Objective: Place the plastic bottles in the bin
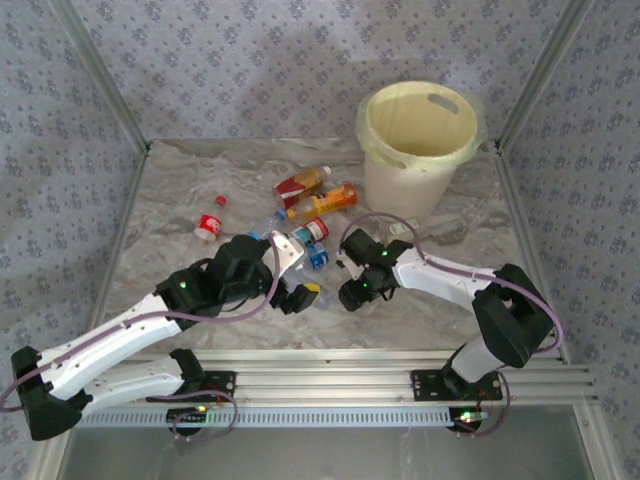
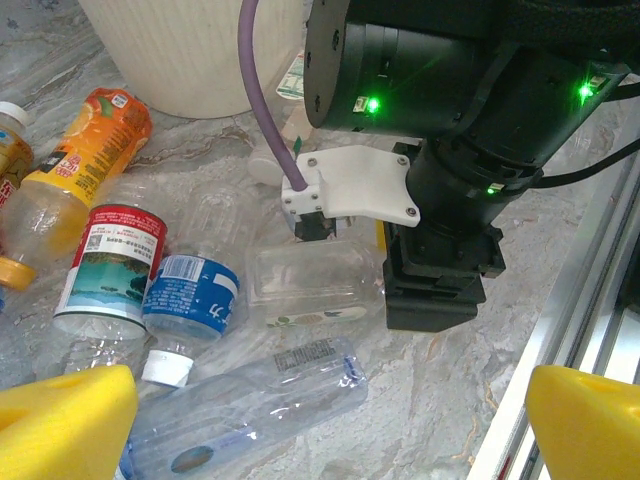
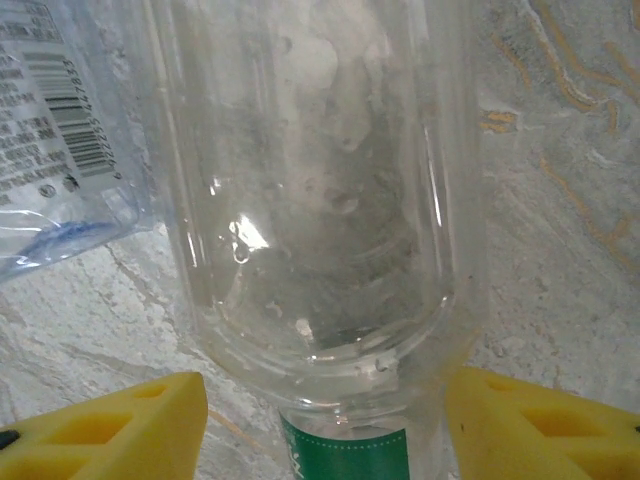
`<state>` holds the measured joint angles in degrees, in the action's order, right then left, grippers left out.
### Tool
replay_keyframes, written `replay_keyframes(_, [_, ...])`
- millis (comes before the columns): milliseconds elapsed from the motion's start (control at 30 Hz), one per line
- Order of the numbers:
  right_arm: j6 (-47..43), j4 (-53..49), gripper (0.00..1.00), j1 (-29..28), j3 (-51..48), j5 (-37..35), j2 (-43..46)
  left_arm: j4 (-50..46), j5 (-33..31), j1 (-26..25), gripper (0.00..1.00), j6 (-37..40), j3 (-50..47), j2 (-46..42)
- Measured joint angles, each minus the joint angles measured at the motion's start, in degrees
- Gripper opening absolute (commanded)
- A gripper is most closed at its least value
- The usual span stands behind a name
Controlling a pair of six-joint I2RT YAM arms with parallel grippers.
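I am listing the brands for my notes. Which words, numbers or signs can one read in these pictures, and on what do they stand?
Nothing is sharp enough to quote.
Red-labelled bottle: square code and small print, blurred.
Blue-labelled bottle: white writing, blurred.
Orange bottle: label print, blurred.
Clear bottle: barcode, digits too small.
Barcode label, right wrist view: print too small.
Green label: cut off, no words visible.

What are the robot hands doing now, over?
Left gripper open, empty. Right gripper open, straddling clear bottle. Barcode bottle close alongside. Bin upright behind.
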<state>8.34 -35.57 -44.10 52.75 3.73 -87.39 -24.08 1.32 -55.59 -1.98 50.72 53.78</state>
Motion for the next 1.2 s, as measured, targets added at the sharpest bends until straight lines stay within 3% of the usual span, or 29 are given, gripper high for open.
replay_keyframes(367, [1.4,0.4,0.63,-1.4,-0.4,-2.7,-2.5,0.0,0.4,0.0,1.00,0.0,-0.2,0.0])
replay_keyframes(567, [2.0,0.8,0.52,-2.1,-0.5,-3.2,-3.4,0.0,0.7,0.0,1.00,0.0,-0.3,0.0])
replay_keyframes(800, [2.6,1.1,0.45,-2.2,-0.9,-3.4,-3.1,0.3,0.8,0.0,1.00,-0.4,-0.5,0.0])
replay_keyframes(1200, [3.3,-0.3,0.42,0.6,-2.2,-3.4,12.7,5.4,1.2,0.1,1.00,-4.6,-4.0,0.0])
